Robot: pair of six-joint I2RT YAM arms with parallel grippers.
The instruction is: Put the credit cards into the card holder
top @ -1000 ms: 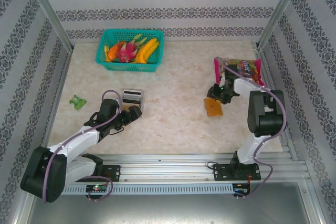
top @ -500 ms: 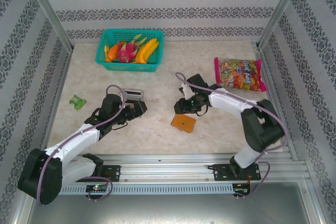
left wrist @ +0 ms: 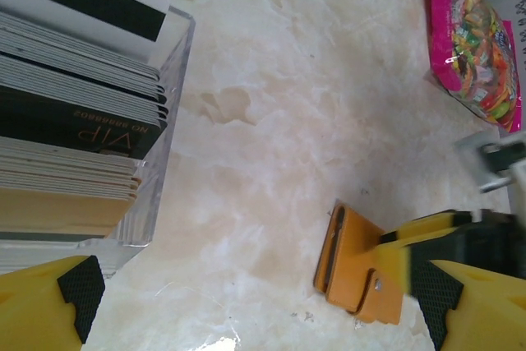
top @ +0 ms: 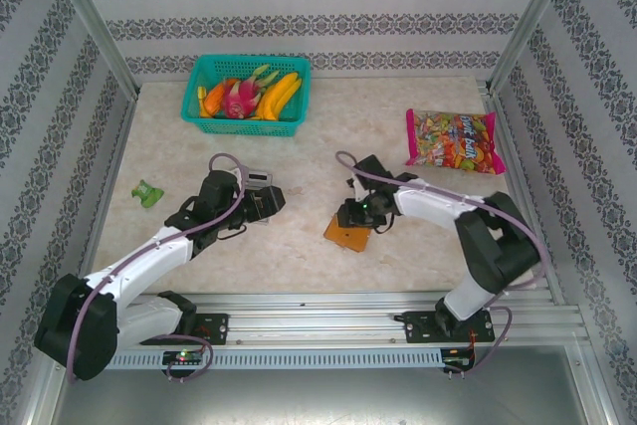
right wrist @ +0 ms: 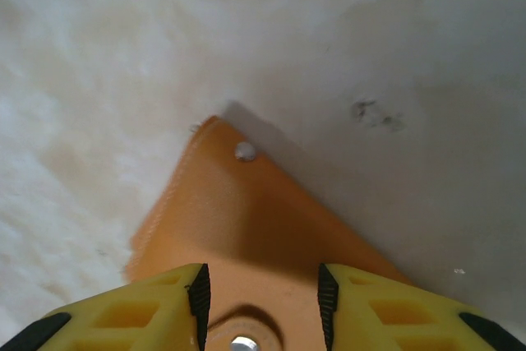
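Observation:
The credit cards (left wrist: 82,80) stand packed on edge in a clear plastic box (top: 255,180), grey, dark and white. My left gripper (left wrist: 256,306) hovers just beside that box, open, with bare table between its fingers; from above it (top: 265,202) is at the box's near right. The orange card holder (top: 347,235) lies folded on the table's middle, its snap tab (left wrist: 376,285) showing. My right gripper (top: 358,214) is part open just over the card holder (right wrist: 238,219), one fingertip (right wrist: 197,293) on either side of its snap.
A teal basket of fruit (top: 246,95) stands at the back left. A pink candy bag (top: 453,139) lies at the back right, also in the left wrist view (left wrist: 472,47). A small green object (top: 149,192) sits near the left wall.
My right gripper has carried the card holder from the right side to the table's middle. My left gripper has edged forward and right along the card box.

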